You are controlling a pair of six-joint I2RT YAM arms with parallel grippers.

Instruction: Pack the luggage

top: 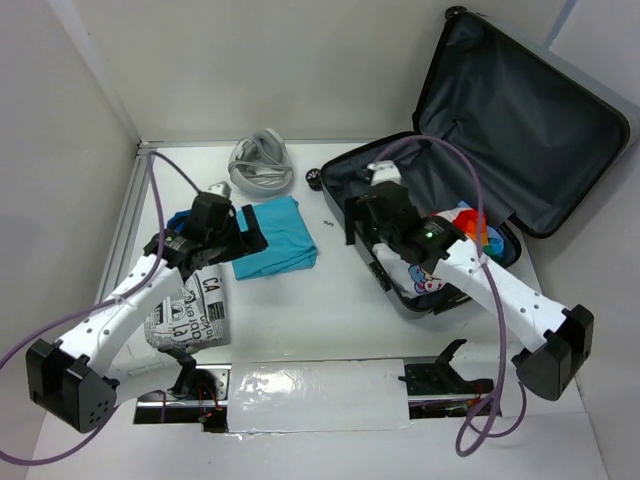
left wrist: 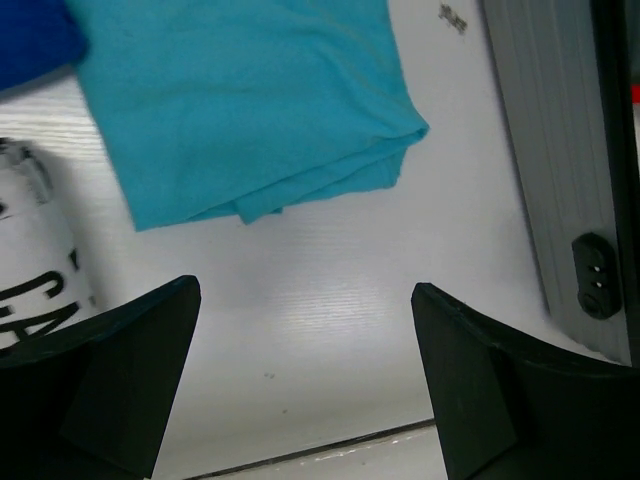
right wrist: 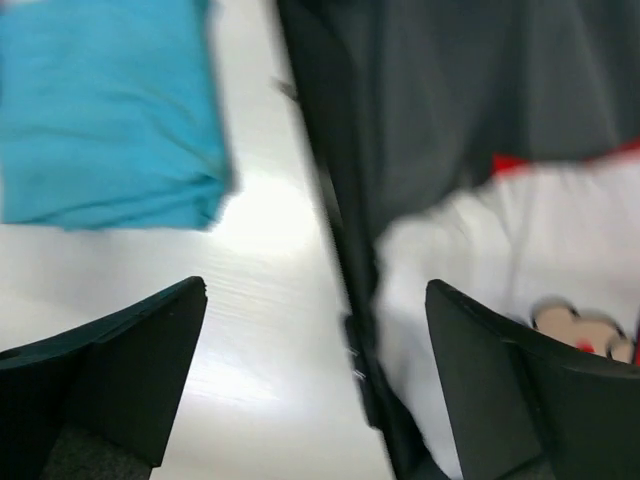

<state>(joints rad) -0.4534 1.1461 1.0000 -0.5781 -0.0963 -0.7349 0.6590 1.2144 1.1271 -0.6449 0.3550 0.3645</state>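
Observation:
The luggage [top: 530,110] lies open at the right with its dark-lined lid raised. Its ribbed grey shell [left wrist: 545,150] shows in the left wrist view and its lining [right wrist: 450,90] in the right wrist view. A white printed garment [top: 425,275] [right wrist: 500,250] lies inside, with red and coloured items beside it. A folded teal shirt [top: 278,238] [left wrist: 250,100] [right wrist: 100,110] rests on the table left of the case. My left gripper [top: 250,240] [left wrist: 305,290] is open and empty over bare table just in front of the shirt. My right gripper [top: 368,238] [right wrist: 316,288] is open and empty, straddling the case's left rim.
A newspaper-print packet [top: 195,310] [left wrist: 30,270] lies under the left arm, with a dark blue cloth [top: 185,220] [left wrist: 30,40] behind it. A grey bundle [top: 260,165] sits by the back wall. A foil strip [top: 310,395] covers the near edge. White walls close the left and back.

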